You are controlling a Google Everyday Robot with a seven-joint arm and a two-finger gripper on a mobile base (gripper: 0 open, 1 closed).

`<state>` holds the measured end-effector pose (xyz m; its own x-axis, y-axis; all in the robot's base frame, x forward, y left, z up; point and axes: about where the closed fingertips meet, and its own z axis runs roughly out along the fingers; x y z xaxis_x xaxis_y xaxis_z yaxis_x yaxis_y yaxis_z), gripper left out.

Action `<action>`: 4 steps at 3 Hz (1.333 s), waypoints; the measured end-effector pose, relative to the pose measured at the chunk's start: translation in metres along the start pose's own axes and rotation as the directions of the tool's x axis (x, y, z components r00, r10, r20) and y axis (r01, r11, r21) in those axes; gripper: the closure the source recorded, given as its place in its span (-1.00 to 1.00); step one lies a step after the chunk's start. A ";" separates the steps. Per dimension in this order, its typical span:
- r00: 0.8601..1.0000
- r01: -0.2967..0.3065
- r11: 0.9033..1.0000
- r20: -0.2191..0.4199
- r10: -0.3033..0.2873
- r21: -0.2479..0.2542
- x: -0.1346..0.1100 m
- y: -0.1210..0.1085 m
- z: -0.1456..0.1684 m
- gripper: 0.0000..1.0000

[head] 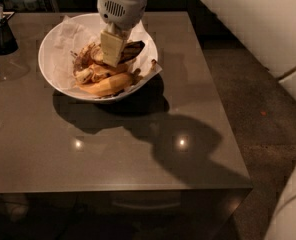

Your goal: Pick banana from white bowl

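The white bowl [48, 69] sits by the far edge of the table [138, 154], left of centre. The gripper [112, 59] hangs down into the bowl's middle, closing the way from above. The banana [133, 49] is held in it, sticking out to the right, above the yellow-orange bananas [105, 86]. A dark container [0, 34] stands at the left edge. Bare tabletop runs along the near and right edges.

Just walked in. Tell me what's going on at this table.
A robot arm reaches down from above, its gripper lowered into the white bowl on the table. It is after the banana, the dark overripe one now held in the gripper. A cleaner yellow banana lies nearer the front rim. Nothing is lifted out of the bowl yet. A dark container stands at the table's far left.
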<state>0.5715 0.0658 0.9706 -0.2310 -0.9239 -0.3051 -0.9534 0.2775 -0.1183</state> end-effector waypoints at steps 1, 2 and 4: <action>0.997 0.046 0.999 0.063 -0.047 0.007 -0.005 0.005 -0.019 1.00; 0.988 0.092 0.996 0.126 -0.090 -0.005 -0.006 0.005 -0.024 1.00; 0.968 0.129 0.991 0.214 -0.132 0.026 -0.007 0.012 -0.041 1.00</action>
<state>0.5540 0.0648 1.0106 -0.0563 -0.8746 -0.4815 -0.9700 0.1623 -0.1813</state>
